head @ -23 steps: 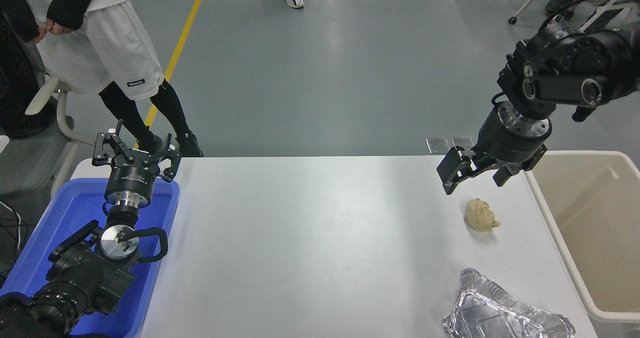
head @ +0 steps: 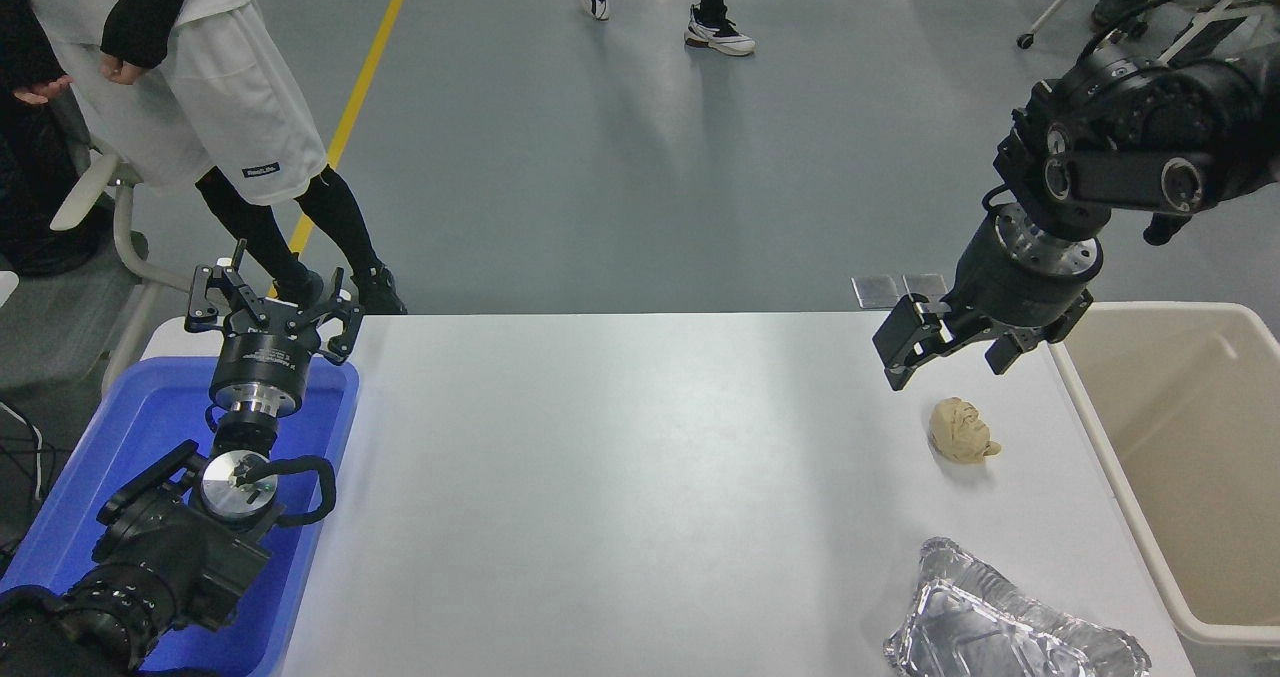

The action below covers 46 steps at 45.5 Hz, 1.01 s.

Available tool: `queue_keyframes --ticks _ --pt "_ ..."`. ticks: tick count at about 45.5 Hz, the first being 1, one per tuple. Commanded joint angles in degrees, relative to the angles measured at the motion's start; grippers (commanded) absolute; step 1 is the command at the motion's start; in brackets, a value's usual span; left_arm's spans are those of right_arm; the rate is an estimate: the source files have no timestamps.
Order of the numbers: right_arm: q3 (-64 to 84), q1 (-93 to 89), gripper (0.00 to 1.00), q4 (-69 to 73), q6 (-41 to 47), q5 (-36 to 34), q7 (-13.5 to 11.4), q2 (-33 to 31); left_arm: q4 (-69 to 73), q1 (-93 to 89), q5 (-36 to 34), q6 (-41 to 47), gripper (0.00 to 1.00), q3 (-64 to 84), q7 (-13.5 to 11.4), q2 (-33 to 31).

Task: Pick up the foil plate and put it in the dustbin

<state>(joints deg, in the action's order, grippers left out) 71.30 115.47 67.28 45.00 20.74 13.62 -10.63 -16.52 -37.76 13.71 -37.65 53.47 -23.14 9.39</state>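
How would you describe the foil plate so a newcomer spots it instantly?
Start at the white table and go to its near right corner, beside the beige dustbin. The foil plate lies there: shiny, wrinkled silver, far larger than the tan paper ball lying beyond it.

Foil plate [head: 1010,629] at table's [head: 620,477] near-right edge, paper ball [head: 961,430] behind it, dustbin [head: 1180,457] to right.

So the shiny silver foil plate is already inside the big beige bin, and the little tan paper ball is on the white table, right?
Not quite. The shiny silver foil plate lies on the white table, beside the big beige plastic bin, not inside it. The head view shows this. The little tan paper ball is on the table, as you said.
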Motion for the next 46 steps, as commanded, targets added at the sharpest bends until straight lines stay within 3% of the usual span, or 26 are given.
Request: queue_keyframes --ticks 1,46 --pt "-0.02 -0.51 1.00 -0.04 0.00 0.00 0.00 0.00 -0.01 0.06 0.00 0.03 0.99 -0.04 0.03 0.01" --pt "0.60 -0.60 1.00 0.05 0.00 -0.35 0.00 -1.85 -0.01 0.06 0.00 -0.06 0.99 0.05 0.03 0.01"
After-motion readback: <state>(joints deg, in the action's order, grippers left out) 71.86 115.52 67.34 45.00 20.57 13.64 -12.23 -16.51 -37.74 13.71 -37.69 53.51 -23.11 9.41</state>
